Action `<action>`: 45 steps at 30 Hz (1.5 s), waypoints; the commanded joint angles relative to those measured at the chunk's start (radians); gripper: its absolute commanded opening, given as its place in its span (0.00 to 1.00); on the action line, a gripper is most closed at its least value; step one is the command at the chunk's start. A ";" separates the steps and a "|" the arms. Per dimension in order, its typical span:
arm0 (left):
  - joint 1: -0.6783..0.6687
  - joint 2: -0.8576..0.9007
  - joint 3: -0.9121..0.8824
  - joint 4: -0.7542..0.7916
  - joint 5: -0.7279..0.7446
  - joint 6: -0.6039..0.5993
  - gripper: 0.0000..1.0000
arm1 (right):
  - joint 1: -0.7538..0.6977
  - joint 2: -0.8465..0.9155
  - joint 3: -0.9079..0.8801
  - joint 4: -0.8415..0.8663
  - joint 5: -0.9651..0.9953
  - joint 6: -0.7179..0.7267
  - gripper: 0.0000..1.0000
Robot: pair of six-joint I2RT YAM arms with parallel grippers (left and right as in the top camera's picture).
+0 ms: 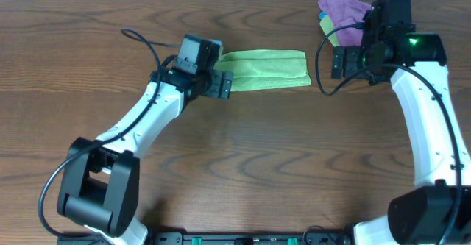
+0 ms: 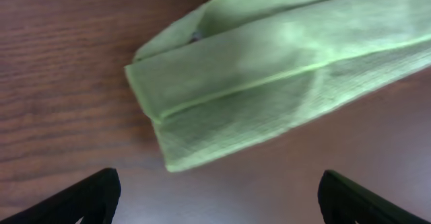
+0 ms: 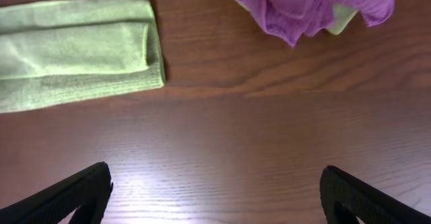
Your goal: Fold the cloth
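Cloth (image 1: 265, 70) lies folded flat; left hand (image 2: 219, 183) at its end and right hand (image 3: 215, 180) nearby both spread, empty.

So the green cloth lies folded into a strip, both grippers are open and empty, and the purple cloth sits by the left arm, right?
No: the purple cloth sits by the right arm, as the overhead view shows. The rest holds: the green cloth lies folded into a strip, and the left gripper and right gripper are open and empty.
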 commanded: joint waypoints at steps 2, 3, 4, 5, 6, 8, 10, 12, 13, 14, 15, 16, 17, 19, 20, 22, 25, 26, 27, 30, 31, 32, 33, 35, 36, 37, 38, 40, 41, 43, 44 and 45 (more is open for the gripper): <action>0.011 0.040 0.005 0.084 0.040 0.039 0.95 | -0.005 -0.016 -0.010 0.021 0.026 -0.024 0.99; 0.011 0.059 0.005 0.109 0.063 0.039 0.95 | -0.005 -0.016 -0.010 0.024 0.026 -0.024 0.99; 0.011 0.077 0.005 0.132 0.085 0.039 0.97 | -0.005 -0.016 -0.010 0.024 0.026 -0.024 0.99; 0.011 0.098 0.005 0.158 0.104 0.039 1.00 | -0.005 -0.016 -0.011 0.024 0.026 -0.026 0.99; 0.011 0.114 0.005 0.178 0.114 0.039 0.89 | -0.005 -0.016 -0.011 0.024 0.026 -0.031 0.99; 0.011 0.145 0.005 0.206 0.124 0.039 0.77 | -0.005 -0.016 -0.014 0.027 0.030 -0.032 0.99; 0.011 0.167 0.006 0.216 0.139 0.038 0.71 | -0.005 -0.016 -0.020 0.032 0.030 -0.031 0.99; 0.011 0.173 0.006 0.219 0.140 0.038 0.63 | -0.005 -0.016 -0.034 0.042 0.030 -0.031 0.99; 0.011 0.173 0.006 0.223 0.140 0.038 0.55 | -0.005 -0.016 -0.042 0.047 0.030 -0.031 0.99; 0.011 0.173 0.007 0.227 0.140 0.038 0.37 | -0.005 -0.016 -0.052 0.053 0.029 -0.031 0.99; 0.011 0.173 0.013 0.225 0.140 0.038 0.22 | -0.005 -0.016 -0.063 0.059 0.029 -0.031 0.99; 0.011 0.173 0.017 0.225 0.140 0.037 0.15 | -0.005 -0.016 -0.073 0.063 0.029 -0.031 0.99; 0.011 0.173 0.019 0.225 0.140 0.037 0.15 | -0.005 -0.016 -0.081 0.066 0.026 -0.031 0.99; 0.011 0.172 0.028 0.224 0.140 0.026 0.05 | -0.005 -0.016 -0.098 0.073 0.026 -0.031 0.99; 0.011 0.172 0.030 0.225 0.140 0.019 0.06 | -0.005 -0.016 -0.105 0.074 0.025 -0.031 0.99; 0.011 0.173 0.032 0.230 0.134 0.020 0.06 | -0.005 -0.016 -0.113 0.074 0.025 -0.031 0.99; 0.011 0.173 0.032 0.259 0.129 0.061 0.06 | -0.004 -0.016 -0.115 0.076 0.021 -0.031 0.98; 0.011 0.173 0.032 0.273 0.129 0.066 0.06 | -0.004 -0.016 -0.115 0.078 0.013 -0.031 0.98; 0.011 0.173 0.032 0.293 0.129 0.066 0.06 | -0.004 -0.016 -0.115 0.082 0.003 -0.031 0.97; 0.011 0.174 0.032 0.323 0.117 0.095 0.06 | -0.003 -0.016 -0.115 0.102 -0.010 -0.032 0.96; 0.011 0.174 0.032 0.323 0.102 0.095 0.06 | -0.004 -0.016 -0.115 0.108 -0.032 -0.038 0.96; 0.011 0.174 0.032 0.321 0.098 0.101 0.06 | -0.003 -0.016 -0.115 0.114 -0.069 -0.055 0.95; 0.011 0.174 0.032 0.319 0.098 0.115 0.06 | -0.003 -0.016 -0.115 0.120 -0.106 -0.067 0.93; 0.011 0.175 0.032 0.319 0.098 0.134 0.06 | -0.003 -0.016 -0.115 0.137 -0.146 -0.069 0.93; 0.011 0.178 0.032 0.319 0.094 0.135 0.06 | -0.003 -0.016 -0.115 0.145 -0.158 -0.069 0.93; 0.011 0.183 0.032 0.320 0.094 0.136 0.06 | -0.003 -0.016 -0.115 0.151 -0.168 -0.069 0.92; 0.011 0.193 0.032 0.320 0.094 0.135 0.06 | -0.003 -0.016 -0.116 0.158 -0.189 -0.074 0.92; 0.011 0.224 0.032 0.325 0.096 0.135 0.06 | -0.002 -0.016 -0.117 0.167 -0.219 -0.095 0.92; 0.011 0.235 0.032 0.327 0.098 0.135 0.06 | -0.002 -0.016 -0.118 0.168 -0.219 -0.098 0.93; 0.011 0.253 0.032 0.333 0.107 0.134 0.06 | -0.002 -0.016 -0.123 0.173 -0.226 -0.109 0.92; 0.011 0.261 0.032 0.336 0.105 0.135 0.06 | -0.002 -0.015 -0.124 0.173 -0.226 -0.110 0.93; 0.011 0.268 0.032 0.340 0.106 0.135 0.06 | -0.002 -0.013 -0.124 0.175 -0.226 -0.110 0.93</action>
